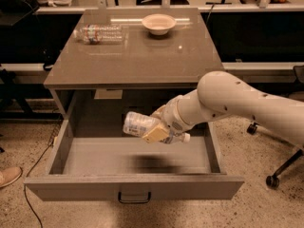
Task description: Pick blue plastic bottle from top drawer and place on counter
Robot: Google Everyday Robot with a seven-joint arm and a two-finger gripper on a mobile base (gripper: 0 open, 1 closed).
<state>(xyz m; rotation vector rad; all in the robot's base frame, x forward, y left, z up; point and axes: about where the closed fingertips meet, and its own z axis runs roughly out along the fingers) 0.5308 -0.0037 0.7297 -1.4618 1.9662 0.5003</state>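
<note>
Office or lab workspace: speckled stone floor (266,208), black castered chair base (284,168) at right, long dark desks (251,32) behind. White robot arm's gripper (156,130) hangs over the open grey-brown top drawer (71,189), clamped on the blue plastic bottle (137,124).
</note>
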